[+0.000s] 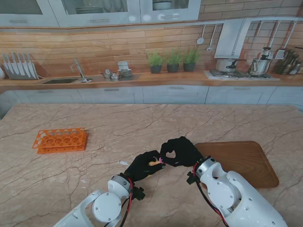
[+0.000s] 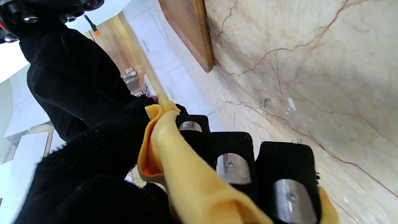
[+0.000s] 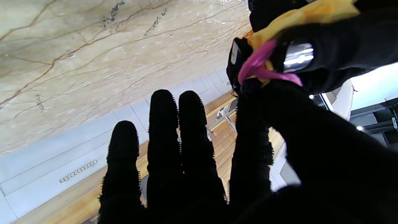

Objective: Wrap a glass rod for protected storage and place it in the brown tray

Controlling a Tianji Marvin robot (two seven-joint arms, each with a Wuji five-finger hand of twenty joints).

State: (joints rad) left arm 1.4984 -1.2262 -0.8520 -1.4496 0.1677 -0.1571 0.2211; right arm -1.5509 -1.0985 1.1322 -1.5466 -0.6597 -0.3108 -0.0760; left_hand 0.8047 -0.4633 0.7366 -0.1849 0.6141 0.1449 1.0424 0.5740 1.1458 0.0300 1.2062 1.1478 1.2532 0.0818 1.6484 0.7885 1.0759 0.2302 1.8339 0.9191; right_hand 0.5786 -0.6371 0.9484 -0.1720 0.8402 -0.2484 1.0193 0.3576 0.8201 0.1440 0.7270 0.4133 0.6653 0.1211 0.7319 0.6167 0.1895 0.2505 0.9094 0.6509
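stand view: two black-gloved robot hands meet over the marble counter (image 1: 142, 123), near its front edge; the left robot hand (image 1: 144, 164) is curled around a small yellow cloth bundle (image 1: 154, 162) with a pink band (image 1: 161, 161) at its end; the right robot hand (image 1: 179, 151) touches that end, thumb and forefinger forming a loop; one brown tray (image 1: 246, 163) lies on the counter just to the right of the hands, nothing in it; one orange rack (image 1: 60, 140) with round holes sits well apart on the left; the glass rod itself cannot be made out, being presumably inside the cloth.

left wrist view: the left robot hand (image 2: 236, 168) is closed on the yellow cloth (image 2: 186, 174); three metal-tipped fingertips (image 2: 233, 168) press along the roll; the other gloved hand (image 2: 77, 87) meets the cloth's far end; one edge of the tray (image 2: 189, 28) shows on the counter (image 2: 311, 77).

right wrist view: the right robot hand (image 3: 236, 161) pinches the pink band (image 3: 258, 67) between thumb and forefinger at the cloth's end (image 3: 304, 14); the three remaining fingers (image 3: 161, 137) are extended and spread free; the left hand's fingers (image 3: 329, 59) wrap the cloth.
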